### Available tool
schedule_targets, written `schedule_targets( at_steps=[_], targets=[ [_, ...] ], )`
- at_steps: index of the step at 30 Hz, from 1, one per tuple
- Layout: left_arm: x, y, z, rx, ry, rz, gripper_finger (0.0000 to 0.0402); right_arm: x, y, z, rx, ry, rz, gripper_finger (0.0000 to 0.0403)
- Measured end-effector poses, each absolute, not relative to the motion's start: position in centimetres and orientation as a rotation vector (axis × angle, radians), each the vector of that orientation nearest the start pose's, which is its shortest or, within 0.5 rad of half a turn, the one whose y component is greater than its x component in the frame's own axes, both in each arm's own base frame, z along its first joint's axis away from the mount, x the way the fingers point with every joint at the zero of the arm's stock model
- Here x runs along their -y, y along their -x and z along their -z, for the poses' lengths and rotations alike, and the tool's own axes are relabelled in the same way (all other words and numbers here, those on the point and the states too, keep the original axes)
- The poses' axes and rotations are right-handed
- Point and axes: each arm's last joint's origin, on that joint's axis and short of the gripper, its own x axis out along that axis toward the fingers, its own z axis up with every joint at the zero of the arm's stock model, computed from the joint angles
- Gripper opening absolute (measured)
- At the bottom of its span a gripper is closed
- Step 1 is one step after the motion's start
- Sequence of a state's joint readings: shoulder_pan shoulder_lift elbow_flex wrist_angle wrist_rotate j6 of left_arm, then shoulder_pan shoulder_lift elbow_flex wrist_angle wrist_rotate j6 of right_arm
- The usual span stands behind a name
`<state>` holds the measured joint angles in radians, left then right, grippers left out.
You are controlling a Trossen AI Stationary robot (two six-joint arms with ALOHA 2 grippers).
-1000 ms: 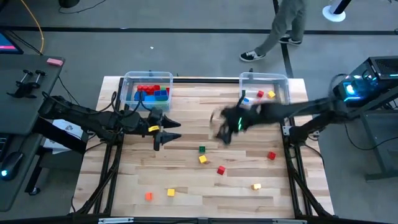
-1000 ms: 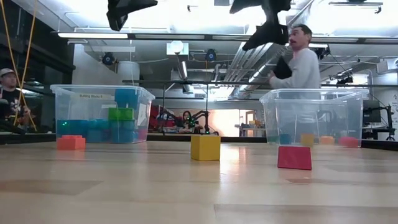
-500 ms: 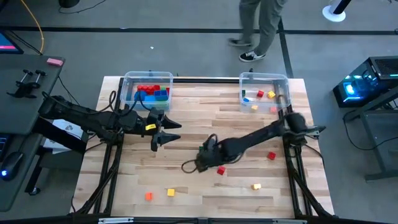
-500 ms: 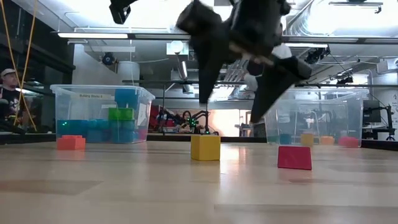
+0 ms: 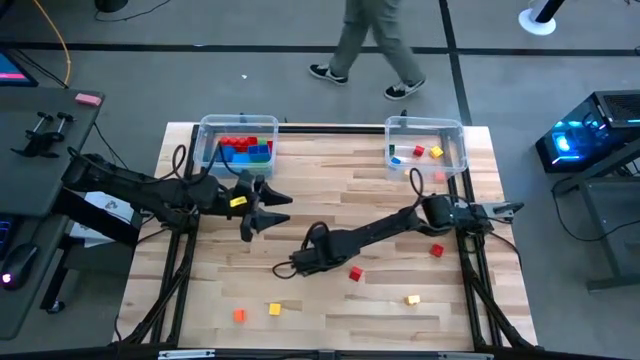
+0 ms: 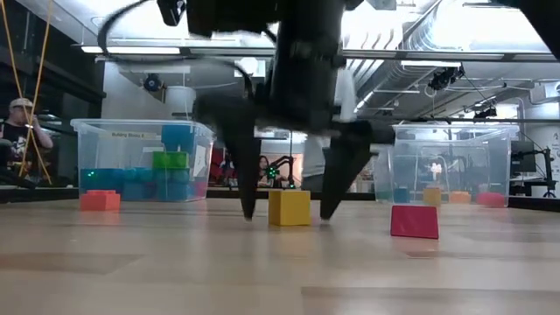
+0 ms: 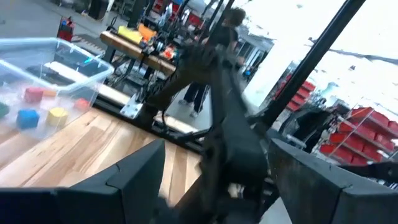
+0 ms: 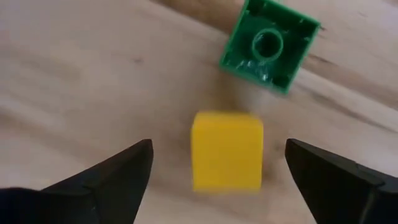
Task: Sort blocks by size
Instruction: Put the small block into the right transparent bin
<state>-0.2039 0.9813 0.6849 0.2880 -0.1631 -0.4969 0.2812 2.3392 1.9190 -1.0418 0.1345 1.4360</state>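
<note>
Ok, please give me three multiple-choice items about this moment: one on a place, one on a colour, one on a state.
1. The right hand is
A. over the right bin
B. down at the yellow cube mid-table
C. off the table

2. The brick lying just beyond that cube is
A. green
B. orange
C. blue

3. The right hand's fingers are
A. shut on the cube
B. open, one on each side of it
C. shut with nothing in them

Answers: 1 B, the low view shows it straddling the cube; 2 A, the green brick shows in the right wrist view; 3 B, gaps show on both sides.
</note>
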Motion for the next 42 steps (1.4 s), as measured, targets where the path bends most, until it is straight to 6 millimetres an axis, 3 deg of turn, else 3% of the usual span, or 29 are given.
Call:
schedule_targets(
  at_steps=[6, 12, 15, 17, 20, 24, 28, 32, 37, 42],
  targets=[
    [4.0, -21.8, -31.3, 0.034, 0.504, 0.051, 0.0268, -11.8, -44.7, -14.4, -1.186, -0.857, 0.921, 0.0286],
    [4.0, -21.8, -31.3, 0.031, 0.503, 0.051, 0.0268, -11.2, -44.2, -14.5, -1.223, -0.779, 0.946, 0.0132],
    [4.1, -21.8, -31.3, 0.025, 0.500, 0.061, 0.0268, -11.5, -43.4, -15.4, -1.272, -0.680, 0.913, 0.0128],
    [4.1, -21.7, -31.3, 0.021, 0.497, 0.076, 0.0268, -11.9, -42.5, -17.3, -1.294, -0.624, 0.875, 0.0128],
    [4.1, -21.7, -31.3, 0.020, 0.486, 0.080, 0.0268, -12.4, -39.7, -21.1, -1.348, -0.496, 0.891, 0.0128],
    [4.1, -21.7, -31.3, 0.020, 0.482, 0.081, 0.0268, -12.0, -35.3, -23.8, -1.412, -0.411, 0.967, 0.0128],
    [4.1, -21.7, -31.3, 0.019, 0.481, 0.081, 0.0268, -10.2, -29.6, -25.2, -1.331, -0.566, 1.070, 0.0128],
    [4.3, -22.1, -30.9, 0.007, 0.489, 0.073, 0.0268, -7.0, -24.1, -25.3, -1.099, -0.822, 1.184, 0.0128],
    [4.1, -25.5, -28.4, -0.021, 0.480, 0.008, 0.0268, -2.0, -19.6, -26.9, -0.679, -0.962, 1.282, 0.0128],
    [3.1, -30.3, -23.9, -0.143, 0.576, -0.094, 0.0268, 2.7, -16.7, -29.8, -0.460, -0.878, 1.377, 0.0128]
  ],
)
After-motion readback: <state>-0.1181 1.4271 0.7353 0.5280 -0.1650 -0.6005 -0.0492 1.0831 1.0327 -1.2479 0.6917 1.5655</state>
